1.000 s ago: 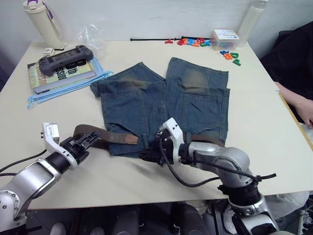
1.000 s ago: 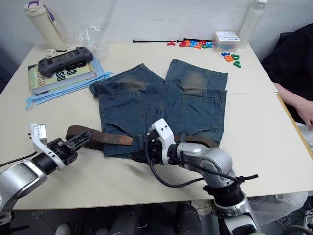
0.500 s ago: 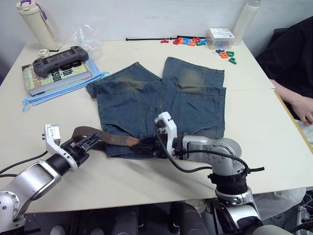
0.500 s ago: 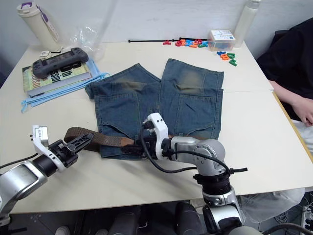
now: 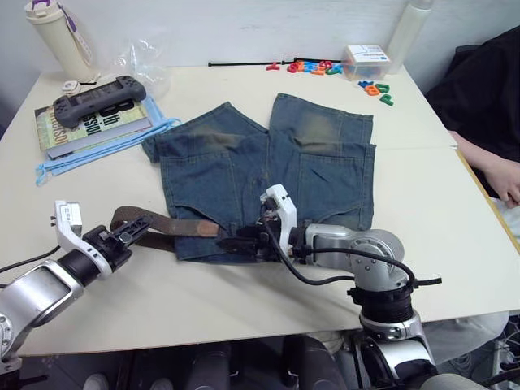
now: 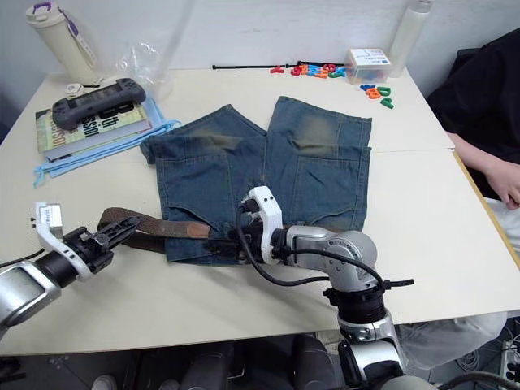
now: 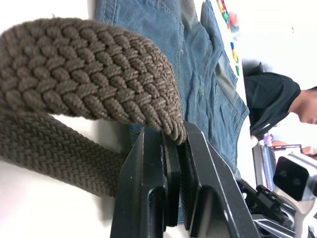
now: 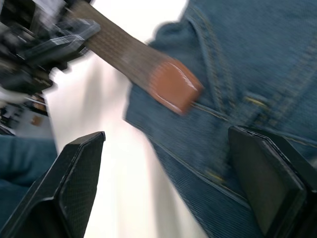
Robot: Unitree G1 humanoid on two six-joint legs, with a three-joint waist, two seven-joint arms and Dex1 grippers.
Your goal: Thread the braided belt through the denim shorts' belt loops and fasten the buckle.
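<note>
Left gripper pulled belt farther left | clenched on belt | right gripper open, at shorts waistband by belt tip

Silver arms, black cables, black tools

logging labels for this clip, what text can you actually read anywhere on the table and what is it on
No text here reads in full.
Book under the game controller: large cover lettering, partly hidden, with "8th" and "ssion" readable.
Small box at the far edge: print on its lid, too small to read.
Coloured magnetic letters beside the box: letter shapes, none clear enough to name.
Braided belt, denim shorts: no writing visible.
</note>
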